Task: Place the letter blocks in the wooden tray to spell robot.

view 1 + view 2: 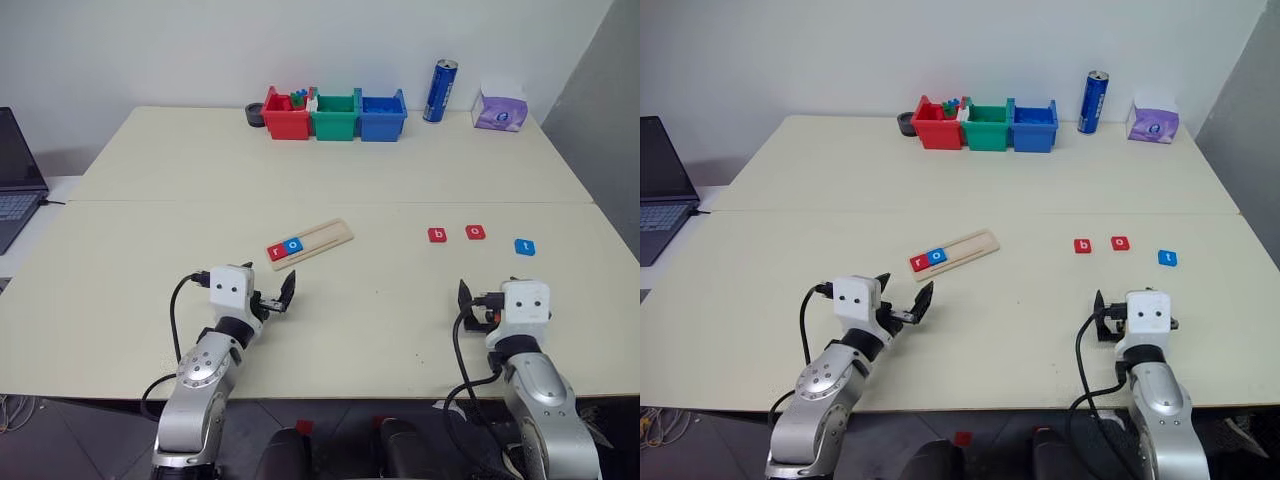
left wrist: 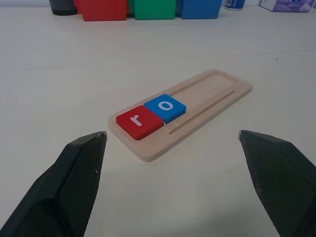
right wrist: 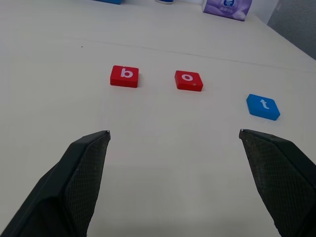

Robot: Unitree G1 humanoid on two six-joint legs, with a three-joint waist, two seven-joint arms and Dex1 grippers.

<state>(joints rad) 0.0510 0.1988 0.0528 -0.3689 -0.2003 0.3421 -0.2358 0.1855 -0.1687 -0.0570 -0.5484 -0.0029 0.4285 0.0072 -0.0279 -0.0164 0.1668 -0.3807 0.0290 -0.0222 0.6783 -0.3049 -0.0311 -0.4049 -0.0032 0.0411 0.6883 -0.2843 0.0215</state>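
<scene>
The wooden tray (image 1: pixel 330 235) lies slanted at the table's middle. Its near-left end holds a red letter block "r" (image 2: pixel 138 121) and a blue "o" (image 2: pixel 165 107) side by side. Three more letter blocks lie loose in a row on the right: a red "b" (image 3: pixel 124 76), a red "o" (image 3: pixel 188 80) and a blue "t" (image 3: pixel 263 106). My left gripper (image 1: pixel 277 297) hovers open just short of the tray's filled end. Open as well, my right gripper (image 1: pixel 480 300) sits near the front edge, a little short of the loose blocks. Nothing is between the fingers of either one.
At the table's far edge stand a red bin (image 1: pixel 287 118), a green bin (image 1: pixel 334 118) and a blue bin (image 1: pixel 382 116). A black roll (image 1: pixel 257 114) lies left of them; a blue can (image 1: pixel 440 90) and a purple tissue pack (image 1: pixel 500 108) stand to their right. A laptop (image 1: pixel 15 180) sits at far left.
</scene>
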